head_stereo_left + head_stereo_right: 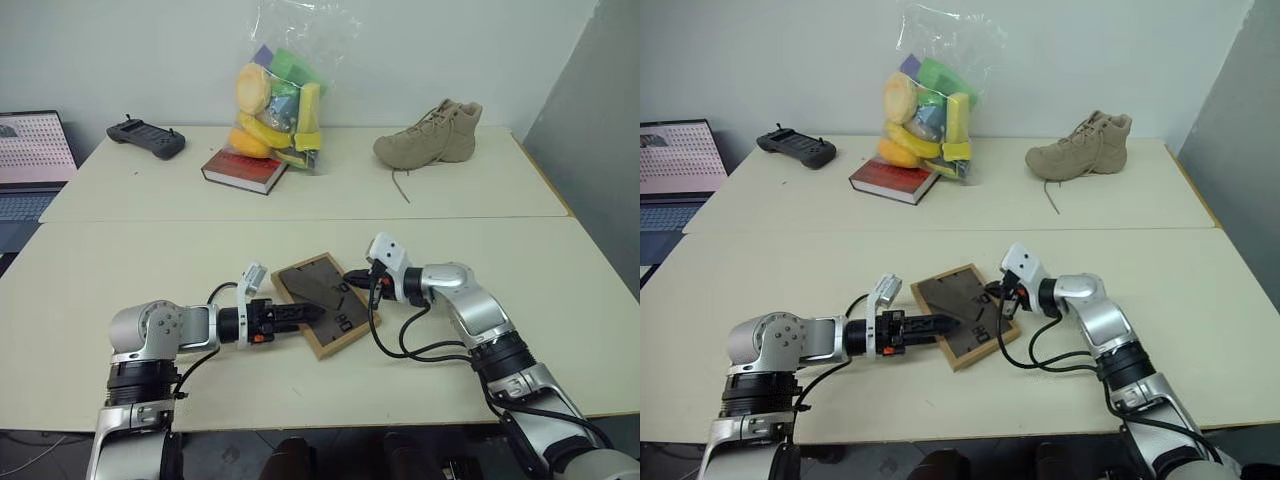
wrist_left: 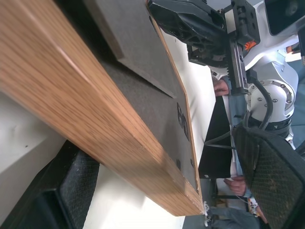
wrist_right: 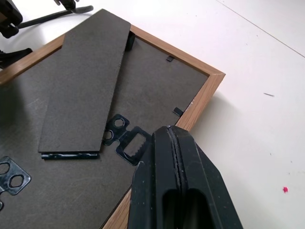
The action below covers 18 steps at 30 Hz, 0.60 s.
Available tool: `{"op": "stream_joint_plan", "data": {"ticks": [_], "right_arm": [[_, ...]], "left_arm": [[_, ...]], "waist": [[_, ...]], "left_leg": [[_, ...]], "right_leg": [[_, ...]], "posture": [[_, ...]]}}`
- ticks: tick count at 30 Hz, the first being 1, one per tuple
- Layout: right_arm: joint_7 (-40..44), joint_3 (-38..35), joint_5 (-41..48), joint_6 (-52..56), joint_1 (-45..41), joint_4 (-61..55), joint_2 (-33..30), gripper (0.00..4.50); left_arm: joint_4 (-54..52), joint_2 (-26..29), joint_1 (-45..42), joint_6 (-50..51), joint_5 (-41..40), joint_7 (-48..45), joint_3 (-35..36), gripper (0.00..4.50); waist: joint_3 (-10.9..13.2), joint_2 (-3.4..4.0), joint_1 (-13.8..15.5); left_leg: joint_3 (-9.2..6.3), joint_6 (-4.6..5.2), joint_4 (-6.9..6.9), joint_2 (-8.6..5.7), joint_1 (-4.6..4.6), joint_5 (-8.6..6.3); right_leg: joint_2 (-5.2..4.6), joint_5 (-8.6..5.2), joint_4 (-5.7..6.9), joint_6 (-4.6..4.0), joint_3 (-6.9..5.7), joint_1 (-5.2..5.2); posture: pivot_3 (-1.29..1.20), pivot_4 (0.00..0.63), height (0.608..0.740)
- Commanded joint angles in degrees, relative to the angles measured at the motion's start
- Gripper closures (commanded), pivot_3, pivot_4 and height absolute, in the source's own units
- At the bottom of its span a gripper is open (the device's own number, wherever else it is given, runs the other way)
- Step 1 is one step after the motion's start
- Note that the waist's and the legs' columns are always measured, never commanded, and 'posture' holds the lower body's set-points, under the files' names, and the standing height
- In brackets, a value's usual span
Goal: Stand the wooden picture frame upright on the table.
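One wooden picture frame (image 1: 325, 303) flat, dark back up; left gripper (image 1: 312, 313) spread wide, right gripper (image 3: 177, 143) closed, empty.

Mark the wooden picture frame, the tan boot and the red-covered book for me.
wooden picture frame (image 1: 335, 300): left eye view, on its dark back panel.
tan boot (image 1: 432, 135): left eye view, on its side.
red-covered book (image 1: 240, 166): left eye view, on its cover.

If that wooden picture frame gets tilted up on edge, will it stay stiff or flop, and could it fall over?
The wooden picture frame looks rigid: solid wood rails around a flat back board, so it should probably lift as one piece. Its thin edge suggests it may tip unless the hinged stand flap on its back swings out. On the smooth table it might also slide when pushed.
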Motion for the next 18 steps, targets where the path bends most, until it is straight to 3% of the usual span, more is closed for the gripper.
{"op": "stream_joint_plan", "data": {"ticks": [1, 9, 18], "right_arm": [[-1.6, -2.6, -0.5, -1.4, -0.7, 0.1, -2.8, 4.5], [9.8, 1.5, -0.7, -3.6, 3.2, -6.4, -14.7, 4.5], [8.3, 6.8, -0.8, 0.2, 6.7, -13.5, -9.3, 4.5]], "left_arm": [[-1.9, -0.4, 2.3, 0.2, -0.4, 2.2, -0.7, 0.01], [-3.4, -0.8, 3.8, 0.3, -1.6, 4.4, 0.2, 0.01], [-4.9, -3.2, 4.1, 6.1, -4.2, 8.0, 2.1, 0.01]], "waist": [[0.0, 0.0, 0.0], [0.0, 0.01, -0.1], [-0.1, 0.04, -0.3]], "left_leg": [[0.0, 0.0, 0.0, 0.0, 0.0, 0.0], [0.02, 0.02, -0.06, 0.02, 0.0, -0.01], [0.02, 0.02, -0.05, 0.05, 0.05, -0.01]], "right_leg": [[0.0, 0.0, -0.01, 0.0, 0.0, 0.0], [0.01, -0.01, -0.04, 0.0, -0.02, 0.0], [0.04, -0.01, 0.0, 0.01, -0.01, 0.02]], "posture": [[0.0, 0.15, 0.74], [0.0, 0.15, 0.74], [0.0, 0.15, 0.74]]}}
